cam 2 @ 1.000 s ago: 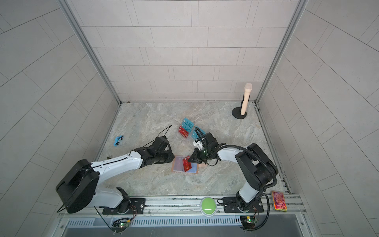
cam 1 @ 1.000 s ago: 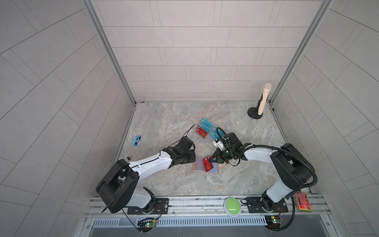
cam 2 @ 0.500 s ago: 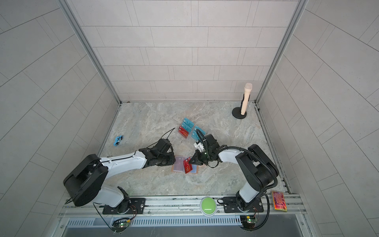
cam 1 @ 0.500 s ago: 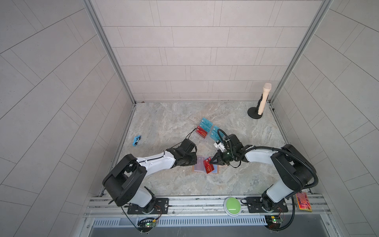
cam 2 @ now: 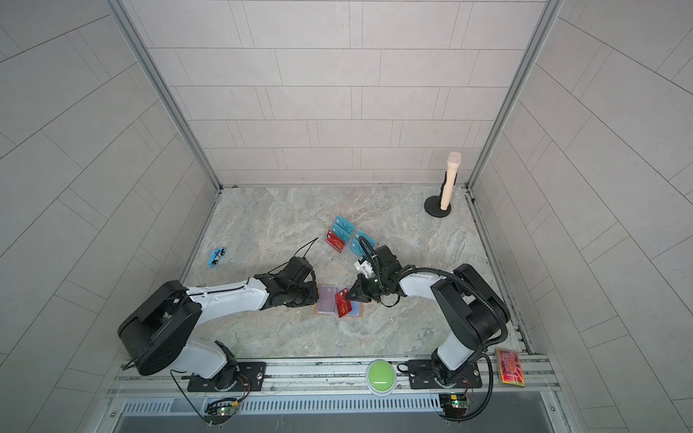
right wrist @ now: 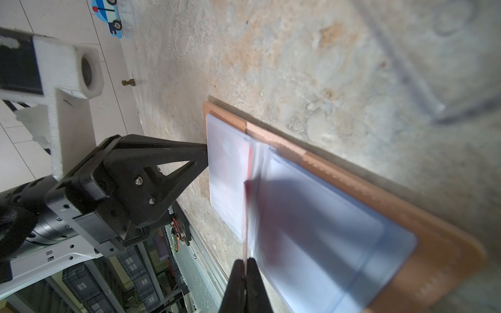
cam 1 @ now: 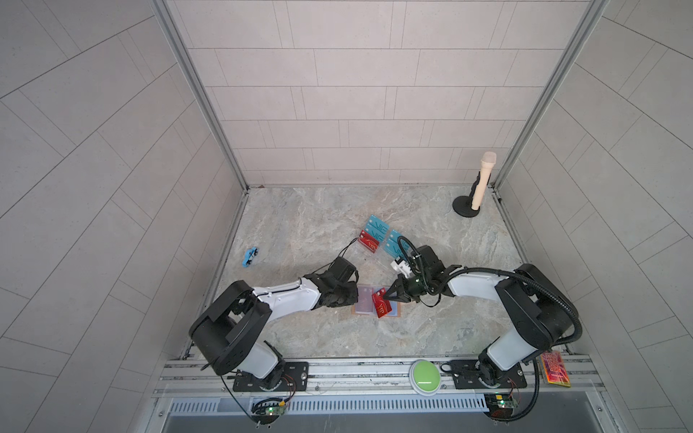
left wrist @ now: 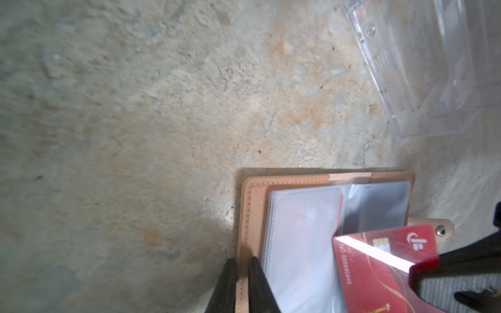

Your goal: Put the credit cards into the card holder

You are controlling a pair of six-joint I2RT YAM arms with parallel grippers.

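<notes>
The tan card holder (cam 1: 396,313) (cam 2: 319,308) lies open on the marble floor, pale-blue pockets up. My left gripper (cam 1: 354,297) (left wrist: 242,261) is shut on its stitched left edge (left wrist: 298,180). My right gripper (cam 1: 390,297) (right wrist: 245,261) is shut on a red credit card (cam 1: 382,306) (cam 2: 342,308) (left wrist: 379,260), held edge-on and tilted over the holder's middle fold (right wrist: 406,206). A red shape shows through a left pocket. More teal and red credit cards (cam 1: 377,235) (cam 2: 342,234) stand in a clear acrylic stand (left wrist: 433,67) behind.
A blue toy car (cam 1: 250,257) lies at the left. A microphone on a round black base (cam 1: 476,189) stands at the back right. A green button (cam 1: 425,375) and an orange-pink patterned slab (cam 1: 555,369) sit on the front rail.
My left gripper's jaws have come together on the card holder's left edge. The right gripper keeps the red card over the holder, almost unmoved.
</notes>
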